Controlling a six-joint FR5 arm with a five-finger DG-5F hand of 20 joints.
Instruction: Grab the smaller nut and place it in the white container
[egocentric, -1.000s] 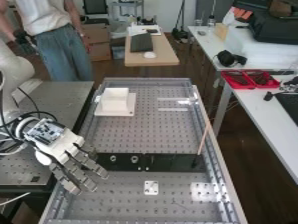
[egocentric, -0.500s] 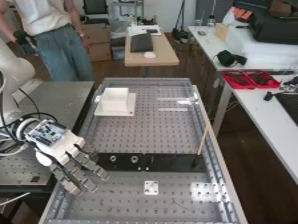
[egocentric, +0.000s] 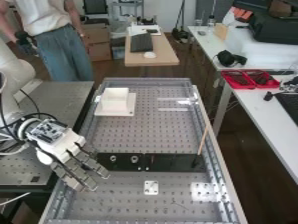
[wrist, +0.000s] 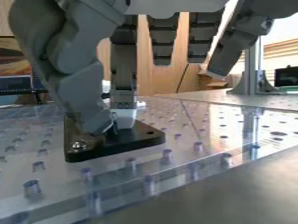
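Hanging at the left end of the flat black bar (egocentric: 174, 163), in the lower left of the high view, the hand (egocentric: 61, 145) occupies the pick position. Finger state: cannot be determined, so a secured grip must not be assumed. The exact position of the smaller nut cannot be confirmed either; its station is judged to lie at the bar end beside the hand.

Reference parts: the larger nut (egocentric: 113, 158) and the bearing (egocentric: 134, 159) stand on the bar just right of the hand. In the wrist view, a round screw head (wrist: 78, 146) is set in the bar, beneath the hand.

Destination: the white container (egocentric: 116, 104) is in the upper left of the high view, on the perforated plate (egocentric: 133, 132), well apart from the hand.

Progress: the approach is judged complete or nearly so. Completion of the grasp is unverified. Outstanding steps are to confirm the grasp, lift the nut clear of the bar, transfer it to the container and release it inside.

Caution: a sideways departure at low height could disturb the larger nut. Raise vertically first.
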